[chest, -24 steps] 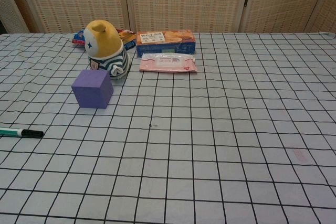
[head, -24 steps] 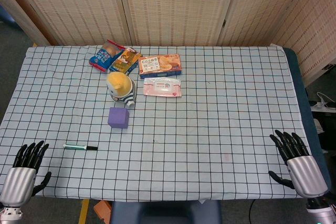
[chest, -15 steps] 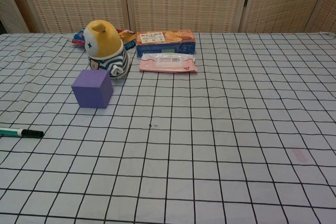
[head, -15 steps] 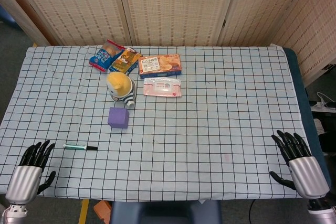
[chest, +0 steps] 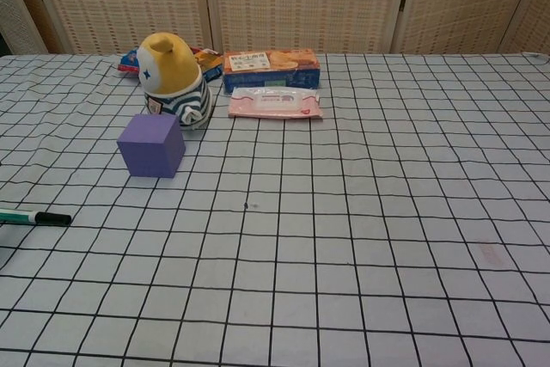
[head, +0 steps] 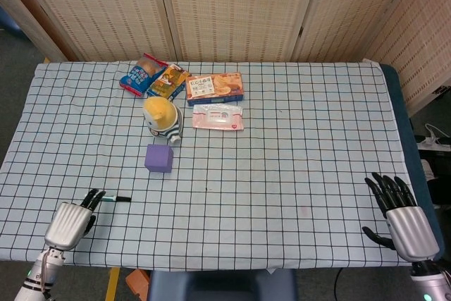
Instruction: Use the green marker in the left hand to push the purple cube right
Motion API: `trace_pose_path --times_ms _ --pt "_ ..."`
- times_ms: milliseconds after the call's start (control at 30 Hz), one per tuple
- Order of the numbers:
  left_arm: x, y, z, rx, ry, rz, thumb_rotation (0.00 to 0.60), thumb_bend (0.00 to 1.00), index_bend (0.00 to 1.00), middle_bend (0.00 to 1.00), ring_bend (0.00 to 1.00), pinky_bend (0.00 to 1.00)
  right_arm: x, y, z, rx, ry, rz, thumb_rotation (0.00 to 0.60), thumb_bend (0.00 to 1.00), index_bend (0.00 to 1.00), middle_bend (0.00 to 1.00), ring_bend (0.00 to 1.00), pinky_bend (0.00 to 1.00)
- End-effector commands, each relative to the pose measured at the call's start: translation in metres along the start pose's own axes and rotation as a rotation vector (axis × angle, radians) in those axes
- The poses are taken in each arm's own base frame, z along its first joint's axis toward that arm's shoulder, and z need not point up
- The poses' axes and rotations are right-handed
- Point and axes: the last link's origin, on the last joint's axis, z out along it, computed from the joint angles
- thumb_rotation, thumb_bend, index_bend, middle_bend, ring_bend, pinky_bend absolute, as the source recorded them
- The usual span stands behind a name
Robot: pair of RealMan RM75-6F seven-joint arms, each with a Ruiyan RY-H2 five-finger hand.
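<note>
Head view: left hand [head: 70, 220] over green marker [head: 115, 199] on table [head: 296, 167].

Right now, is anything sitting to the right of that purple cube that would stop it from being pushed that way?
Nothing visible does. Bare checked tablecloth lies right of the purple cube; the yellow striped toy stands behind it.

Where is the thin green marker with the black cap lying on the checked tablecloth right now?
In the head view the green marker lies flat near the table's front left, below and to the left of the purple cube, with the left hand reaching its left end.
</note>
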Motion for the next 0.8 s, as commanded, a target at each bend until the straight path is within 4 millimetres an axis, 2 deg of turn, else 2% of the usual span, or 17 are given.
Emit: trace_pose_path --times_ms 33,400,800 --pt "-0.017 0.006 0.02 -0.032 -0.04 0.055 0.6 0.42 0.24 0.23 0.94 1.0 -0.002 0.0 0.002 -0.003 -0.008 -0.004 0.6 0.06 0.0 0.0 0.0 0.0" --pt "-0.04 -0.007 0.041 -0.018 -0.069 0.081 0.6 0.44 0.28 0.27 0.95 1.0 -0.004 0.001 0.004 -0.015 -0.021 -0.01 0.6 0.06 0.0 0.0 0.0 0.0" --pt "-0.054 -0.008 0.051 -0.014 -0.087 0.137 0.6 0.44 0.34 0.36 0.95 1.0 -0.006 0.001 0.006 -0.014 -0.035 -0.01 0.6 0.06 0.0 0.0 0.0 0.0"
